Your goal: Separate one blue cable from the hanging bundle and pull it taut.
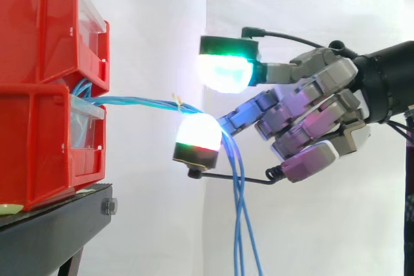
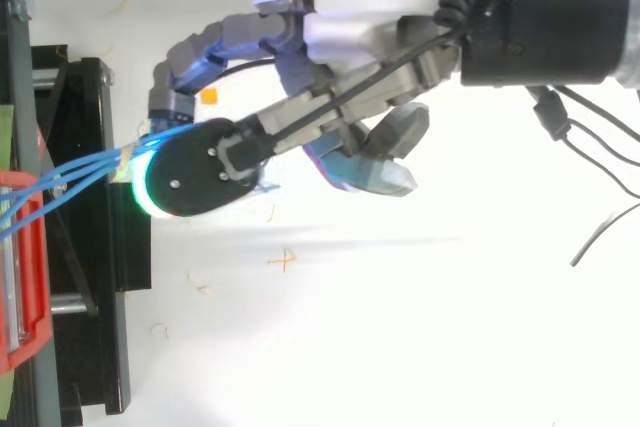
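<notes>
My arm (image 1: 388,82) reaches in level from the right, and my hand (image 1: 310,114) points left. One finger stretches forward on top, its pad (image 1: 223,72) glowing white and green. A lower pad (image 1: 199,134) sits beneath it, white with a red edge. My other fingers are curled toward the palm. One of them, lit blue, hooks round the cables (image 1: 139,102) just beside the lower pad. From above, my wrist (image 2: 540,17) lies straight behind the hand.

Black stand (image 1: 61,214) at the left, a bolt head (image 1: 108,207) on its front face, lower red bin (image 1: 35,150) resting directly on the stand's top, upper red bin (image 1: 39,27) stacked on that one, higher above the stand.
</notes>
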Controlling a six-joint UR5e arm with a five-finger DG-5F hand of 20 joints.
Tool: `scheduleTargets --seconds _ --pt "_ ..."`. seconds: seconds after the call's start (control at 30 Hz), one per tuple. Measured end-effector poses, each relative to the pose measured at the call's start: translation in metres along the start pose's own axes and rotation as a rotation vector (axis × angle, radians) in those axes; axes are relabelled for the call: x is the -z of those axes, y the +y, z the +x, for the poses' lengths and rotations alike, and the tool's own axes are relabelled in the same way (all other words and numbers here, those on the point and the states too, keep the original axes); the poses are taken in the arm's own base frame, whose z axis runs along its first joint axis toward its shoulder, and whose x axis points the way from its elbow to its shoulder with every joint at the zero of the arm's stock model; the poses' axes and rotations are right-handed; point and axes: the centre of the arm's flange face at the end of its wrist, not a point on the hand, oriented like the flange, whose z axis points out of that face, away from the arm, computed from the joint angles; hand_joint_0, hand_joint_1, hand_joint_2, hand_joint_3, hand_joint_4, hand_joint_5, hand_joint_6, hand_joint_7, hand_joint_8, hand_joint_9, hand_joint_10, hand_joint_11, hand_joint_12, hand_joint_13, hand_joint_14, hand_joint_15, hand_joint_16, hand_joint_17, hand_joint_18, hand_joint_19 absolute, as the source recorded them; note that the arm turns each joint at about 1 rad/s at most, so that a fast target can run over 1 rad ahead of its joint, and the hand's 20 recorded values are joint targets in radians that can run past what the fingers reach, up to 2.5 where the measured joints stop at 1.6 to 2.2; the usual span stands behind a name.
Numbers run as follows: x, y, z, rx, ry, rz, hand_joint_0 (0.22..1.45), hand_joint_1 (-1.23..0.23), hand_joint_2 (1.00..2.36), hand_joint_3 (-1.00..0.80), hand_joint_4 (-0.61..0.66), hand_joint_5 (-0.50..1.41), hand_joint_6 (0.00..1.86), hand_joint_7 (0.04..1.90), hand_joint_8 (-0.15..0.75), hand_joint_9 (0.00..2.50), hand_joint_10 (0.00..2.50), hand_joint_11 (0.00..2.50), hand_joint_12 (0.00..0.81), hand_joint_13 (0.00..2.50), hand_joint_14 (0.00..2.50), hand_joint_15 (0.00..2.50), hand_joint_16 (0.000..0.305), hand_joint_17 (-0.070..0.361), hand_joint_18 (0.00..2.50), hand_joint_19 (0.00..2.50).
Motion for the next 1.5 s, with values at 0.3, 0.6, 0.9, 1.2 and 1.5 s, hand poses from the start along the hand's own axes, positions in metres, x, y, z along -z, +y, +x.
scheduleTargets --seconds 0.3,0.6,0.9,1.2,1.5 --pt "0.020 0.001 -0.004 0.059 -0.032 -0.005 0.56 -0.54 1.00 -0.50 0.21 0.10 0.51 1.10 0.159 2.10 0.04 0.85 0.309 1.95 0.42 1.54 0.052 0.117 1.36 0.92" --pt "0.014 0.008 -0.001 0.060 -0.048 -0.076 0.41 -0.41 1.00 -0.50 0.30 0.09 0.51 1.05 0.192 2.07 0.03 0.71 0.388 2.03 0.20 1.54 0.069 0.156 1.48 0.80" --pt "0.004 0.021 -0.003 0.078 -0.141 -0.192 0.37 -0.33 1.00 -0.50 0.33 0.08 0.51 1.00 0.208 2.03 0.03 0.64 0.418 2.04 0.09 1.55 0.073 0.165 1.50 0.78" --pt "-0.002 0.029 0.002 0.161 -0.197 -0.258 0.43 0.00 1.00 -0.50 0.24 0.10 0.51 1.07 0.202 1.99 0.02 0.43 0.403 1.97 0.01 1.40 0.069 0.156 1.36 0.80" --pt "-0.003 0.027 0.006 0.195 -0.201 -0.255 0.60 -0.29 1.00 -0.50 0.16 0.12 0.51 1.16 0.155 2.08 0.03 0.60 0.326 1.95 0.01 1.45 0.048 0.109 1.26 0.92"
